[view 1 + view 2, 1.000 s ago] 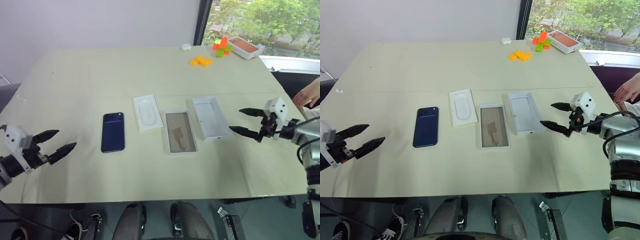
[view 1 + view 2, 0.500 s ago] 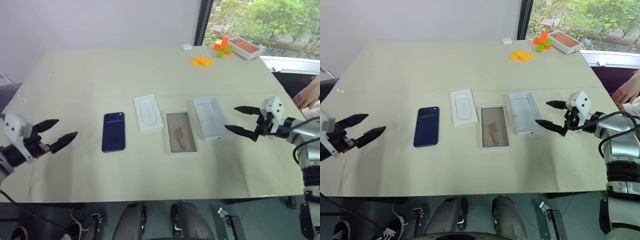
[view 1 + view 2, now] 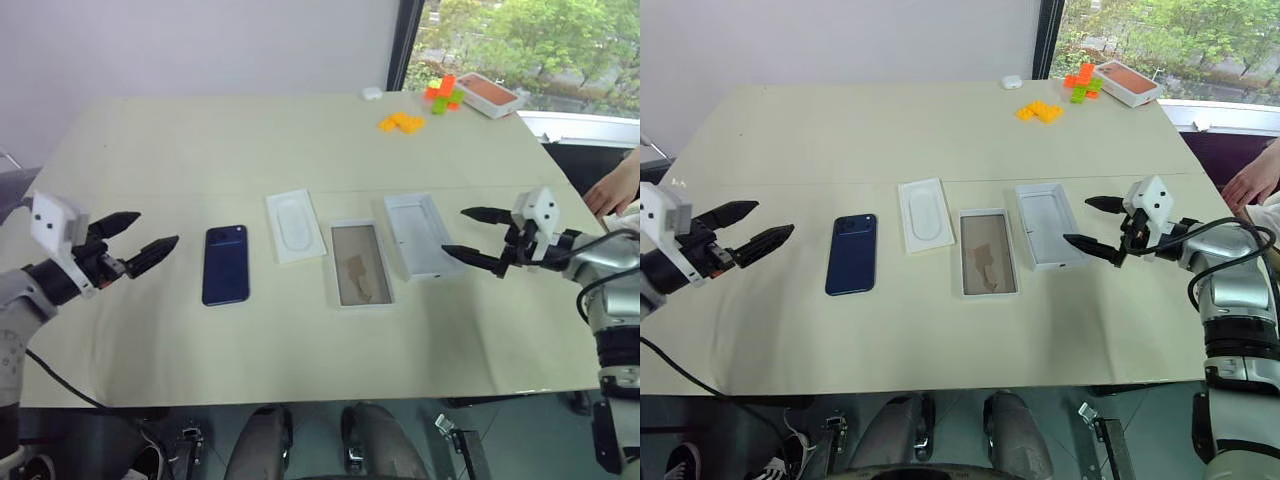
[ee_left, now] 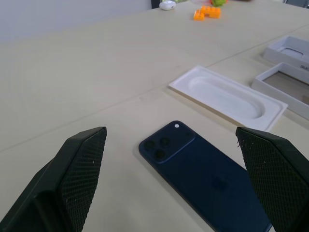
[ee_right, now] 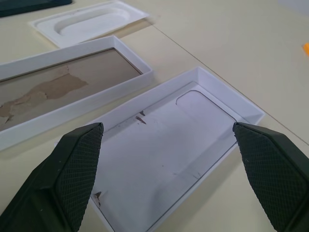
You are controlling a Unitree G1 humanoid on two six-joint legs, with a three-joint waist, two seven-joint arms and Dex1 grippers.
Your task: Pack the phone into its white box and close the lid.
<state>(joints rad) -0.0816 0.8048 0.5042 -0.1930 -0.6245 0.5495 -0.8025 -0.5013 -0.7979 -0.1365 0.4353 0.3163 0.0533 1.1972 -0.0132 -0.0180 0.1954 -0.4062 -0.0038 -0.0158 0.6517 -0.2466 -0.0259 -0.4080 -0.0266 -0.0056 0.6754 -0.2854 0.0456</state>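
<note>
A glossy dark navy-blue slab of a phone is being shown against the pale cream tabletop; the shallow white cardboard box is being seen with a mottled tan-brown floor; the upturned white cardboard lid is being shown plain white inside; small orange plastic blocks are being seen far off.

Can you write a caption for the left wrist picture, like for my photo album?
Open left gripper faces the dark blue phone, lying camera side up beside the white insert.

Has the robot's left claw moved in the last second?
Yes. The left gripper has moved up and toward the phone, which lies where it was.
</note>
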